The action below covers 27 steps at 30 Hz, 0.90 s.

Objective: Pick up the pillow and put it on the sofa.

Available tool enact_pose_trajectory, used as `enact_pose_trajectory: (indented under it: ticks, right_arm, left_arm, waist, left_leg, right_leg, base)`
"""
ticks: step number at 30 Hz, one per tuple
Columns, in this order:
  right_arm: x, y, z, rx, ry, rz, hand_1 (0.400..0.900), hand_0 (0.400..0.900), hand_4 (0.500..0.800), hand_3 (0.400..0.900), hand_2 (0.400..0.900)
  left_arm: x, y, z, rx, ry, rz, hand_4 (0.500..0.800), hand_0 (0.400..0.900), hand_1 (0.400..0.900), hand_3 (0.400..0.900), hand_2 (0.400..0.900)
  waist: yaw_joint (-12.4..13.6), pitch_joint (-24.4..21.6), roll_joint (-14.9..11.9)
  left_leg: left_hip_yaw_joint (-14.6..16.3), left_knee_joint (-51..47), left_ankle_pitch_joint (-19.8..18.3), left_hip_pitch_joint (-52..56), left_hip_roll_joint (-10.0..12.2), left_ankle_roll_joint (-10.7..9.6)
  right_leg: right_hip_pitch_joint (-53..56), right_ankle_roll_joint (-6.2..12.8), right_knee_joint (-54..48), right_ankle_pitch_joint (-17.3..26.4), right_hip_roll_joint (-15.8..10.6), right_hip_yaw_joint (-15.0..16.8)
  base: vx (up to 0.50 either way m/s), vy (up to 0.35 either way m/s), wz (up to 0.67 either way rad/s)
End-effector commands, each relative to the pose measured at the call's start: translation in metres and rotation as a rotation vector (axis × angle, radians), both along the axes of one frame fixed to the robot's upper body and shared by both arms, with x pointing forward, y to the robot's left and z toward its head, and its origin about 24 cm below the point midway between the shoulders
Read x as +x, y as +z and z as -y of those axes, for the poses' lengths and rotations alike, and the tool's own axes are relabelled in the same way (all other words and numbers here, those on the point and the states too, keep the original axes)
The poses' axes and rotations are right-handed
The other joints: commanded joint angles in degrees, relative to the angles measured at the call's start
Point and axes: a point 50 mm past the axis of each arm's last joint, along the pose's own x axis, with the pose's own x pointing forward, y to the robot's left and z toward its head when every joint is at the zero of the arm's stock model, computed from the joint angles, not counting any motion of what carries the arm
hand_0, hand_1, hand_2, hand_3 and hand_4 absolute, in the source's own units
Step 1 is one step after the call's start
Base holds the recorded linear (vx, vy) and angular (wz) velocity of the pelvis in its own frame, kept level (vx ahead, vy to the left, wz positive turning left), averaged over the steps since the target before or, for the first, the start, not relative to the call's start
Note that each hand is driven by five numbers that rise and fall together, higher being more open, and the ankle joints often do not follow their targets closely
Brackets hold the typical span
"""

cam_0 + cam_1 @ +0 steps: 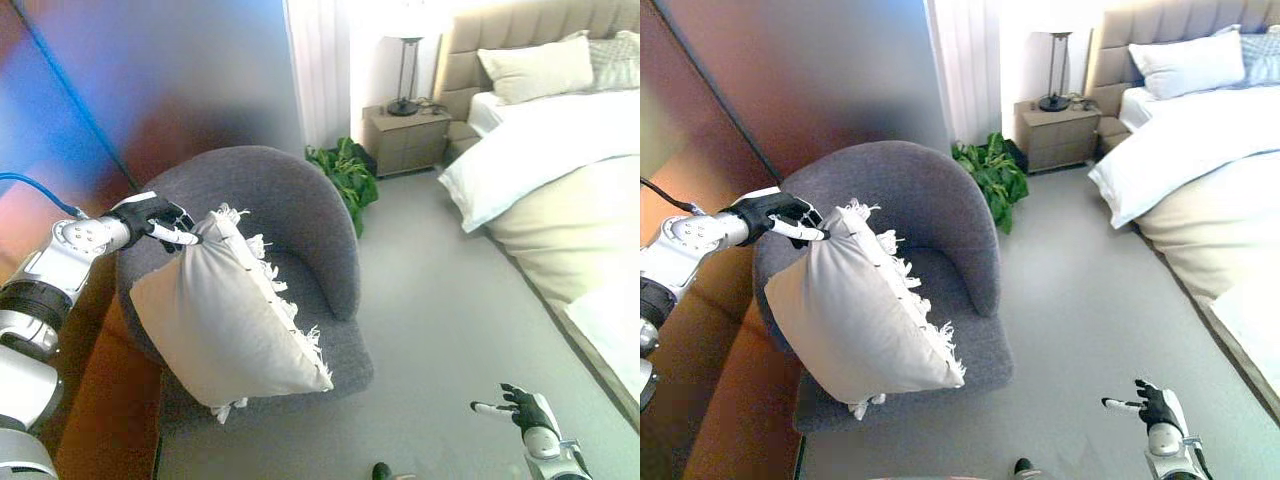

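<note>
Pillow (225, 315) hung slantwise from its top corner, pinched in the left hand (150, 220), its lower end over the grey armchair's (300, 200) seat. Right hand (525, 410), fingers loosely spread, idled far off.

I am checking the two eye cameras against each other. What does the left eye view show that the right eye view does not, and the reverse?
Only the left eye view: more of the left arm, down to the lower left corner.

Only the right eye view: more of the orange-brown surface left of the armchair.

Both: the left hand with fingers pinching the top corner of the white fringed pillow, which hangs over the grey rounded armchair; the right hand low and idle; a green plant, a bed, a nightstand lamp.
</note>
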Motion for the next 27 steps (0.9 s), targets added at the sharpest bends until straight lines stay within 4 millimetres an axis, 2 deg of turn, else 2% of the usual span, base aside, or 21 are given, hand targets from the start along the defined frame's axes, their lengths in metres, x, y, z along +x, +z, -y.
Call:
enact_pose_trajectory:
  ticks: [1,6,15,22,24,27]
  right_arm:
    - [0.020,0.027,0.025,-0.120,0.085,0.052,0.900,0.900,0.800,0.900,0.900]
    - [0.021,0.027,0.026,-0.126,0.108,0.034,0.900,0.900,0.800,0.900,0.900]
    - [0.018,0.028,0.030,-0.127,0.112,0.020,0.900,0.900,0.800,0.900,0.900]
    - [0.019,0.027,0.028,-0.112,0.098,0.030,0.900,0.900,0.800,0.900,0.900]
    - [0.016,0.023,0.025,-0.106,0.090,0.031,0.900,0.900,0.800,0.900,0.900]
    - [0.012,0.020,0.023,-0.098,0.065,0.033,0.900,0.900,0.800,0.900,0.900]
  left_arm:
    - [0.015,0.101,-0.007,-0.045,0.097,0.349,0.800,0.900,0.900,0.900,0.900]
    - [0.016,0.088,-0.011,-0.108,0.153,0.322,0.800,0.900,0.900,0.900,0.900]
    - [0.016,0.091,-0.012,-0.357,0.227,0.409,0.800,0.900,0.900,0.900,0.900]
    - [0.011,0.103,-0.011,-0.631,0.215,0.573,0.800,0.900,0.900,0.900,0.900]
    - [0.007,0.102,-0.014,-0.690,0.212,0.601,0.800,0.900,0.900,0.900,0.900]
    - [-0.004,0.088,-0.024,-0.721,0.228,0.613,0.800,0.900,0.900,0.900,0.900]
  waist:
    - [-1.6,-5.7,0.2]
    - [-2.7,-6.2,0.2]
    - [-2.2,-6.4,-0.1]
    - [0.3,-6.7,-0.7]
    - [1.2,-6.7,-0.9]
    - [2.8,-6.3,-1.2]
  left_leg:
    - [0.3,5.1,-4.9,-1.1,1.3,-0.6]
    - [1.1,5.5,-5.4,-0.6,1.1,-0.6]
    - [1.1,5.2,-5.2,-0.4,1.5,-0.8]
    - [-0.7,4.6,-5.0,-0.5,1.9,-0.9]
    - [-1.3,4.4,-4.9,-0.7,2.1,-1.1]
    - [-2.4,4.5,-4.7,-1.2,2.3,-1.2]
  right_leg:
    - [-0.8,6.13,3.8,-4.8,-3.4,-1.4]
    - [-0.9,6.14,3.7,-4.7,-3.2,-0.2]
    - [-0.4,6.03,3.4,-4.9,-3.2,-0.8]
    - [0.6,5.54,3.0,-5.7,-2.8,-2.4]
    - [0.9,5.53,2.8,-5.9,-2.9,-3.0]
    - [1.2,5.45,2.6,-5.9,-2.9,-3.8]
  base:
    - [0.07,0.005,-0.23]
    - [0.05,0.006,-0.16]
    - [0.00,-0.004,0.02]
    - [-0.02,-0.021,0.12]
    - [-0.03,-0.032,0.13]
    - [-0.04,-0.027,0.12]
